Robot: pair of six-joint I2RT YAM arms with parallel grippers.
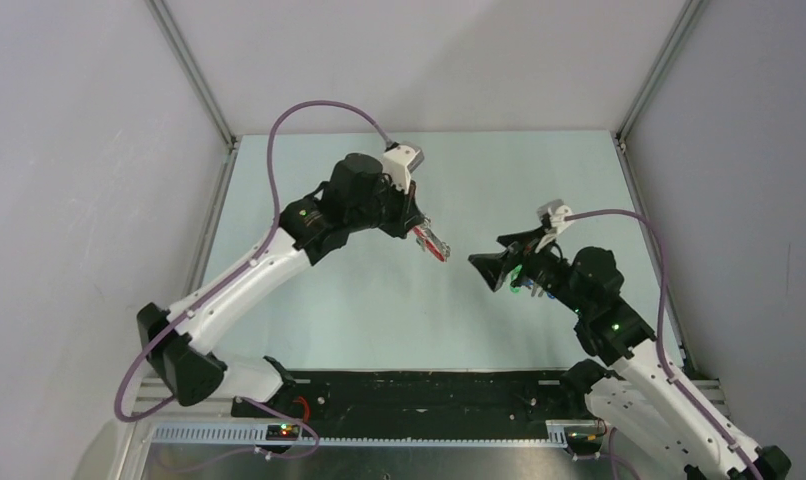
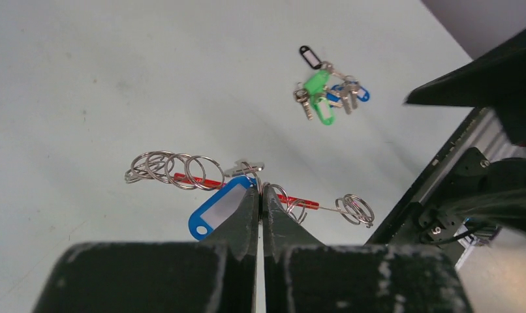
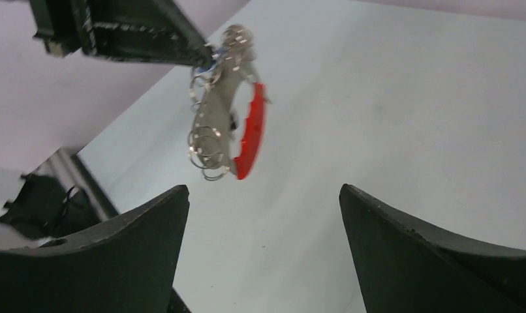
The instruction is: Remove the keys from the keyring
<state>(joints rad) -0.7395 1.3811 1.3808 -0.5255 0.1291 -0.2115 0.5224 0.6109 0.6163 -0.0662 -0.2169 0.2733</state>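
The keyring is a red oval loop (image 2: 205, 182) carrying several thin metal rings (image 2: 162, 167), a blue tag (image 2: 216, 210) and a silver key (image 2: 245, 168). My left gripper (image 2: 261, 190) is shut on its red loop and holds it in the air above the table. It also shows in the top view (image 1: 434, 244), hanging from the left gripper (image 1: 420, 228). My right gripper (image 1: 487, 256) is open and empty, a short way right of the keyring. In the right wrist view the keyring (image 3: 250, 130) hangs ahead of the open right gripper (image 3: 260, 195).
A separate key bunch with green tags (image 2: 321, 94) and a black tag lies on the pale table (image 2: 84, 78), below my right gripper in the top view (image 1: 520, 281). Grey walls and metal frame posts (image 1: 194, 80) enclose the table.
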